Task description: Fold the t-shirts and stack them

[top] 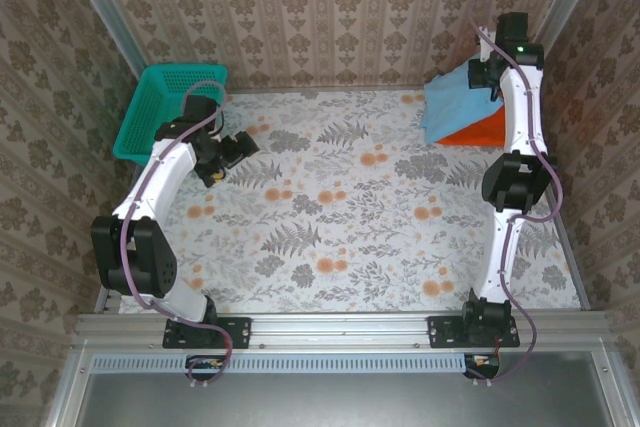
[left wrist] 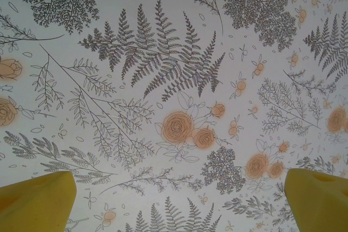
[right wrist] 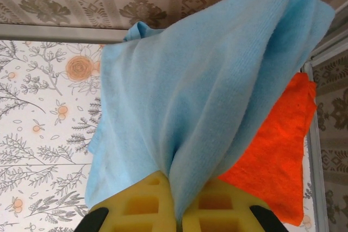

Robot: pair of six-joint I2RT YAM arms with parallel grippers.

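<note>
Over the floral bench [top: 340, 217], left of centre, my left end effector [top: 224, 152] [left wrist: 176, 205] hung with its jaws spread wide apart, nothing between them and just the flower print beneath. Farther back on the right, the orange t-shirt [top: 478, 132] [right wrist: 277, 156] lay on the bench near its right edge. Above it, at the far right corner, my right end effector [top: 490, 67] [right wrist: 178, 205] was pinched together on a fold of the light blue t-shirt [top: 455, 97] [right wrist: 217, 80], which draped from the grip and overlapped the orange one. The teal basket [top: 160, 107] sat at the far left corner, well apart from both shirts.
</note>
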